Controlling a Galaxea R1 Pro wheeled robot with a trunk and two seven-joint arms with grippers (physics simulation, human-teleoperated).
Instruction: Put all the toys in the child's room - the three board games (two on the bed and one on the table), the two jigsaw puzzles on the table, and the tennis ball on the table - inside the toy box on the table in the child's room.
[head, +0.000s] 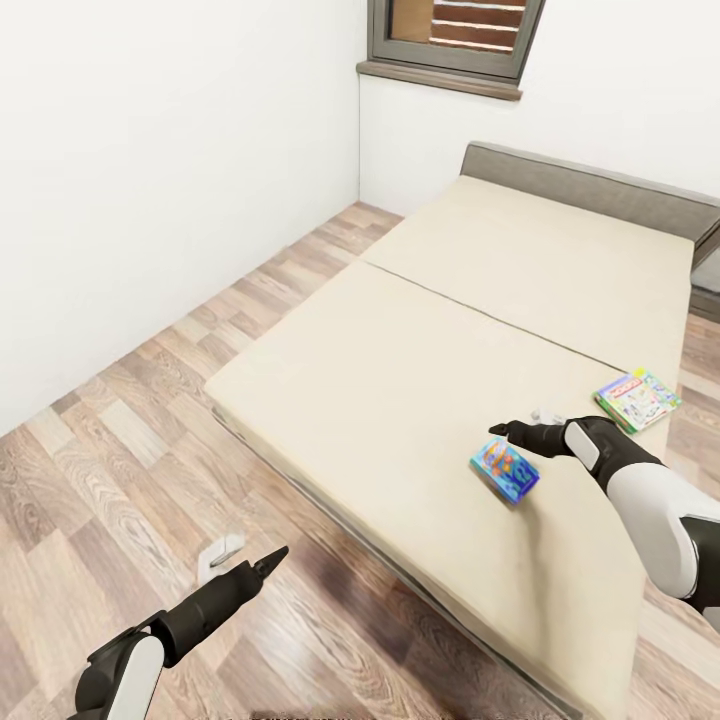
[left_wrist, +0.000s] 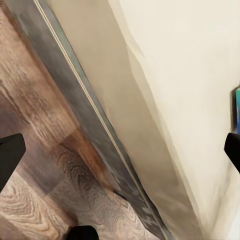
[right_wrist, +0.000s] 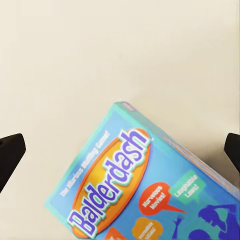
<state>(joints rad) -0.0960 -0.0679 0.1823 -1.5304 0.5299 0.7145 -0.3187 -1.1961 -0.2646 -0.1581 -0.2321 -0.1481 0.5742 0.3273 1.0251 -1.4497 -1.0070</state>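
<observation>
Two board games lie on the bed (head: 420, 330): a blue Balderdash box (head: 505, 468) and a Monopoly box (head: 637, 398) (near the far edge); the right gripper (head: 500, 430) hovers spread wide above Balderdash, empty; the left gripper (head: 272, 560) hangs over the floor (head: 120, 470), also wide, empty.

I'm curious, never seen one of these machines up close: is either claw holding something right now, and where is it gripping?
Nothing is held. The right claw hangs open above the flat blue Balderdash game box on the beige bed; the left claw is open over the wood floor.

white walls (head: 150, 180) | wood-plank floor (head: 120, 480) | dark-framed window (head: 455, 45), possibly shuttered
</observation>
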